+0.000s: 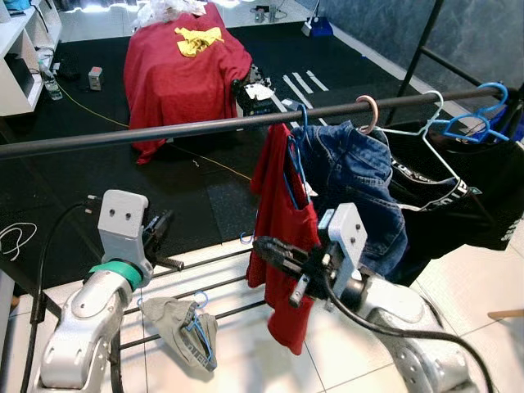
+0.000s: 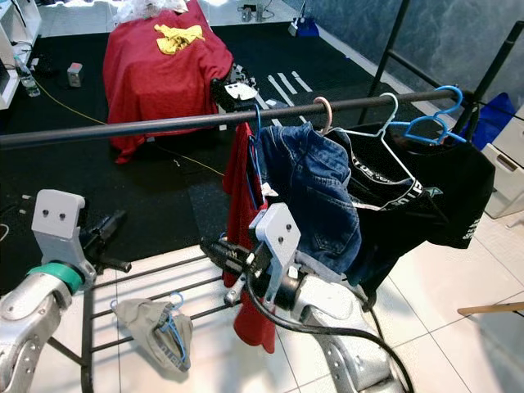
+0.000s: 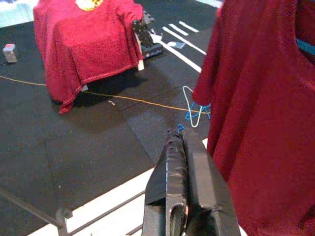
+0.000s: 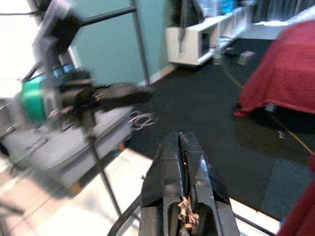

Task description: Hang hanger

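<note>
1. A dark rail [image 1: 164, 131] is running across the view, sloping slightly up toward the right.
2. A red top [image 1: 282, 237] is hanging from the rail on a blue hanger [image 1: 296, 155] — its hook is over the rail, so this hanger is on.
3. Just right of it, a denim piece [image 1: 360, 188] is hanging, then a black shirt [image 1: 458, 196] on a white hanger [image 1: 426, 123], with 1 pink hook [image 1: 370, 110] between them.
4. 2 more blue hangers [image 1: 479, 119] are sitting at the rail's far right end.
5. Right gripper [image 1: 266, 248] is hovering in front of the red top's lower half, pointing toward the robot's left; fingers are pressed together in the wrist view, pinching nothing.
6. Left gripper [image 1: 164, 219] is raised at the left, below the rail, well apart from the clothes; its fingers [image 3: 184, 162] are also pressed together, empty.
7. A grey garment [image 1: 180, 327] with a blue hanger in it is lying on the rack's low bars [image 1: 213, 286].
8. Behind — a red blanket [image 1: 180, 74] is draped over a bulky object on the black mat [image 1: 98, 196], with a yellow cloth [image 1: 199, 38] on top.
9. Loose hangers [image 3: 196, 110] are lying on the mat near the red top's hem.
</note>
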### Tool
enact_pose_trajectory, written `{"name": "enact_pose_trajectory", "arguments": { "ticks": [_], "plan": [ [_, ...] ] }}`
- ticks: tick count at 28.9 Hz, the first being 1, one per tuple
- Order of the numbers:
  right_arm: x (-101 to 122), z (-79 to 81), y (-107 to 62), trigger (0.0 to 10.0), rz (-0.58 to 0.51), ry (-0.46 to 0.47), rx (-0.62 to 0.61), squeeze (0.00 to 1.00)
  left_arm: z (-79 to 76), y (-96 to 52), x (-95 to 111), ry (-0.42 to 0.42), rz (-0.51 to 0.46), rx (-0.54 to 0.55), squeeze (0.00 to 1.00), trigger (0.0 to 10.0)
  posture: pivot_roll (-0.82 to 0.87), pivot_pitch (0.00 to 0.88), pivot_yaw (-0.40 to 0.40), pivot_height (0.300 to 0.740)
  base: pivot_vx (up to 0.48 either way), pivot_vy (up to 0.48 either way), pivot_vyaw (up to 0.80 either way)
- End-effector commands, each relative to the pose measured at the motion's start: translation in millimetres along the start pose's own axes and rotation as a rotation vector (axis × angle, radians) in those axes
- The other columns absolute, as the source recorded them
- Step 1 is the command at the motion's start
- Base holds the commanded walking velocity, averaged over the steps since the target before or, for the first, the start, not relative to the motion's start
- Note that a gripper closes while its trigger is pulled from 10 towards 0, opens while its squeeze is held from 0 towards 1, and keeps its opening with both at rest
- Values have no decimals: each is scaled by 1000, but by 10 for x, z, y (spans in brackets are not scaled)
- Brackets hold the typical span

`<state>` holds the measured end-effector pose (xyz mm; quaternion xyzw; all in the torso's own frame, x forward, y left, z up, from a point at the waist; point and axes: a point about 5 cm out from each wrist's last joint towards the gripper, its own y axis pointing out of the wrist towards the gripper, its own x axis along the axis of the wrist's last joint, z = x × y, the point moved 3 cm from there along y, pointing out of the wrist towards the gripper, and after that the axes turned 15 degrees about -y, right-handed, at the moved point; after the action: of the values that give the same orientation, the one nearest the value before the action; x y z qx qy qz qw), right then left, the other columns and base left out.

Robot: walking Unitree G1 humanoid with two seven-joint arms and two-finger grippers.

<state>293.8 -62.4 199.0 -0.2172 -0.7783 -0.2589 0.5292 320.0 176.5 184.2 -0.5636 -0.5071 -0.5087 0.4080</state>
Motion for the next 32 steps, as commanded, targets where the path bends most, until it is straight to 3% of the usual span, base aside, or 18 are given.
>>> {"name": "enact_pose_trajectory", "arguments": {
  "ticks": [1, 3, 4, 5, 7, 9, 10, 13, 18, 24, 25, 27, 29, 32],
  "plan": [
    [-63, -21, -3, 10000, 19, 1, -33, 0, -16, -13, -62, 13, 12, -1, 0, 10000, -64, 122, 46, 740, 0, 0, 0],
    [-98, -52, 25, 10000, 26, -3, -92, 0, -76, -19, -84, 19, 11, -17, 0, 10000, -65, 123, 49, 740, 0, 0, 0],
    [-33, -226, 65, 10000, 29, -95, -231, 0, -160, -16, -112, 18, 12, -38, 0, 10000, -73, 118, 57, 740, 0, 0, 0],
    [-33, -226, 65, 10000, 29, -95, -231, 0, -160, -16, -112, 18, 12, -38, 0, 10000, -73, 118, 57, 740, 0, 0, 0],
    [103, -542, 61, 10000, 26, -170, -389, 0, -192, 26, -89, 17, 3, -49, 0, 10000, -79, 121, 61, 740, 0, 0, 0],
    [140, -637, 54, 10000, 25, -181, -431, 0, -196, 41, -76, 17, -1, -51, 0, 10000, -79, 121, 61, 740, 0, 0, 0],
    [223, -736, 83, 10000, 7, -216, -441, 1000, -197, 64, -51, 20, -9, -51, 0, 10000, -75, 121, 63, 740, 0, 0, 0],
    [278, -790, 109, 10000, -7, -241, -441, 1000, -197, 78, -37, 23, -15, -50, 0, 10000, -75, 121, 63, 740, 0, 0, 0],
    [489, -934, 96, 10000, -13, -395, -510, 1000, -169, 65, -28, 34, -25, -33, 0, 10000, -66, 132, 52, 740, 0, 0, 0],
    [361, -971, -42, 10000, 73, -397, -578, 1000, -153, 41, -42, 34, -21, -24, 0, 10000, -67, 140, 55, 740, 0, 0, 0],
    [264, -1008, -110, 10000, 111, -389, -604, 0, -150, 40, -46, 34, -18, -24, 0, 10000, -69, 144, 69, 740, 0, 0, 0],
    [264, -1008, -110, 10000, 111, -389, -604, 0, -150, 40, -46, 34, -18, -24, 0, 10000, -69, 144, 69, 740, 0, 0, 0],
    [107, -1122, -106, 10000, 132, -332, -562, 0, -150, 74, -20, 41, -18, -32, 0, 10000, -61, 148, 84, 740, 0, 0, 0],
    [58, -1192, -87, 10000, 138, -318, -547, 0, -148, 87, -1, 44, -20, -35, 0, 10000, -55, 150, 85, 740, 0, 0, 0]
  ]
}}
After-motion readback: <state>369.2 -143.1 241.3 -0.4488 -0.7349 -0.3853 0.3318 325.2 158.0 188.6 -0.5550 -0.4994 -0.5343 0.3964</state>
